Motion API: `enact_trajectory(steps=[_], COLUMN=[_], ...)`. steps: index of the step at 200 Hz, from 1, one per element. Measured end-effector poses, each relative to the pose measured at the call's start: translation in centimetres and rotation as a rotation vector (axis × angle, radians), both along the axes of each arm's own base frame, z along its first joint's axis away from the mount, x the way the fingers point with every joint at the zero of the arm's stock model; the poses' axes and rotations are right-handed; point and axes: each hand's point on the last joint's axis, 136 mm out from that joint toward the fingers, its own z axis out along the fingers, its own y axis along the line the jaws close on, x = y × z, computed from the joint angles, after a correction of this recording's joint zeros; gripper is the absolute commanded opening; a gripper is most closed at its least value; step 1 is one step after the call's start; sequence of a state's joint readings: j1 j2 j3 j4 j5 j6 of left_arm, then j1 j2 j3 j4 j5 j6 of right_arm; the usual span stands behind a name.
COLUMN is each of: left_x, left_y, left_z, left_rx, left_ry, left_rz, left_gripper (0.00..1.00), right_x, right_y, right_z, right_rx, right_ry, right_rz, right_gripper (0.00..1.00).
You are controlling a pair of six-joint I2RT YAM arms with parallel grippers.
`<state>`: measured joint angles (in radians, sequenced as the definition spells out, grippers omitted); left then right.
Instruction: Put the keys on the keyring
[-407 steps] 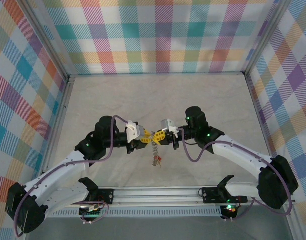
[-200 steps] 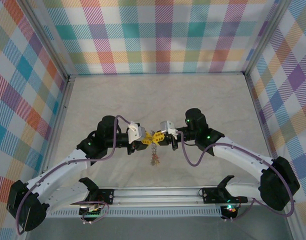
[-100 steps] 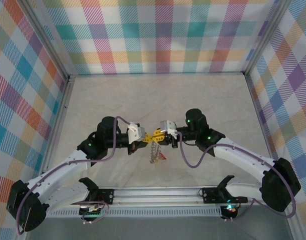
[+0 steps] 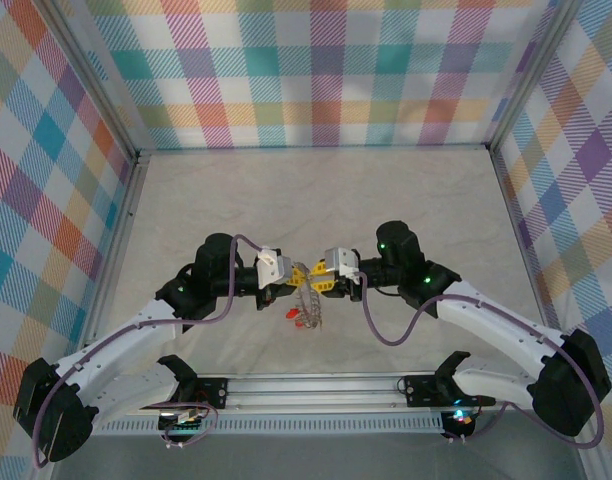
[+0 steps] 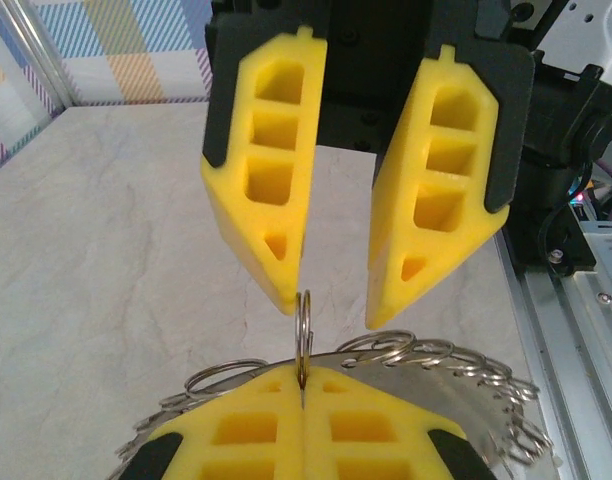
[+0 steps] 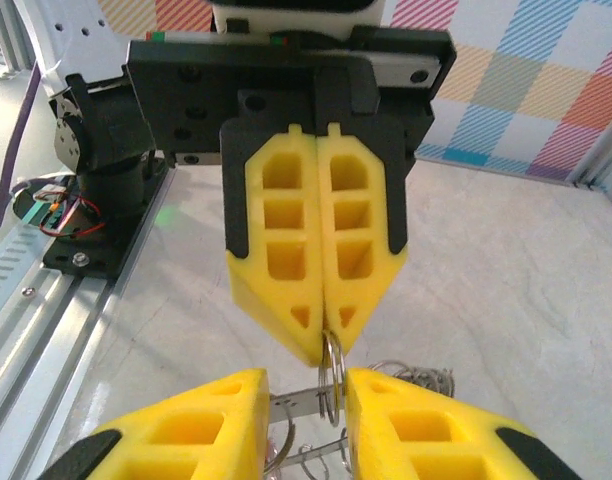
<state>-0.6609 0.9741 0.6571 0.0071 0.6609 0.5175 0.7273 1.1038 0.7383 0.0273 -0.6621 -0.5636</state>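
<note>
Above the table (image 4: 286, 200), the left gripper (image 5: 303, 385) pinches the keyring (image 4: 308, 300), keys (image 4: 311, 319) dangling.

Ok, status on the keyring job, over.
Left gripper shut on small silvery split ring. Right gripper open, fingers either side of it. Grey metal keyring hangs beneath. Nothing blocking.

L arm (image 4: 136, 330) & R arm (image 4: 496, 328): white link shells, black joint housings w/ tiny green LEDs. A purple cable (image 4: 386, 343) loops off each wrist; white cam block sits behind each gripper. L gripper (image 6: 326, 352) & R gripper (image 5: 331, 312): black bodies w/ small screws, yellow wedge fingers (image 5: 271, 170), ea. w/ 3 squarish pockets + 1 triangular near the tip, black plates on outer sides.
</note>
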Motion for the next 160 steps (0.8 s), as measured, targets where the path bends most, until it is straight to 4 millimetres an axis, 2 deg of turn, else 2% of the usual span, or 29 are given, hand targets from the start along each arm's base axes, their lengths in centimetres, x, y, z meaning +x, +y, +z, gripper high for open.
enact_trajectory(steps=[18,39,56,86,105,125,136,148,160], left_x=[0.0,-0.1,-0.1,-0.1,-0.1,-0.2,-0.2,-0.3,-0.3], left_y=[0.0,0.0,0.0,0.0,0.0,0.1,0.1,0.1,0.1], left_z=[0.0,0.0,0.0,0.0,0.1,0.4,0.5,0.7,0.8], left_rx=[0.000,-0.001,-0.001,-0.001,-0.003,-0.008,-0.012,-0.018,-0.022], left_ry=[0.000,0.000,-0.003,-0.003,-0.005,-0.011,-0.015,-0.017,-0.015], left_rz=[0.000,-0.004,-0.005,-0.005,-0.005,-0.005,-0.005,-0.007,-0.005], left_gripper=[0.00,0.00,0.00,0.00,0.00,0.00,0.10,0.34,0.47], right_x=[0.0,0.1,0.2,0.3,0.3,0.4,0.3,0.3,0.3], right_y=[0.0,0.1,0.1,0.2,0.2,0.1,0.1,0.1,0.0], right_z=[-0.2,-0.7,-1.0,-1.4,-1.3,-0.9,-0.7,-0.5,-0.3], right_rx=[-0.007,-0.017,-0.029,-0.046,-0.046,-0.035,-0.030,-0.024,-0.020], right_ry=[0.005,0.012,0.020,0.025,0.025,0.022,0.016,0.008,0.003], right_rz=[0.000,-0.001,0.000,0.004,0.007,0.001,0.002,0.001,0.001], right_gripper=[0.30,0.30,0.25,0.09,0.07,0.00,0.00,0.00,0.00])
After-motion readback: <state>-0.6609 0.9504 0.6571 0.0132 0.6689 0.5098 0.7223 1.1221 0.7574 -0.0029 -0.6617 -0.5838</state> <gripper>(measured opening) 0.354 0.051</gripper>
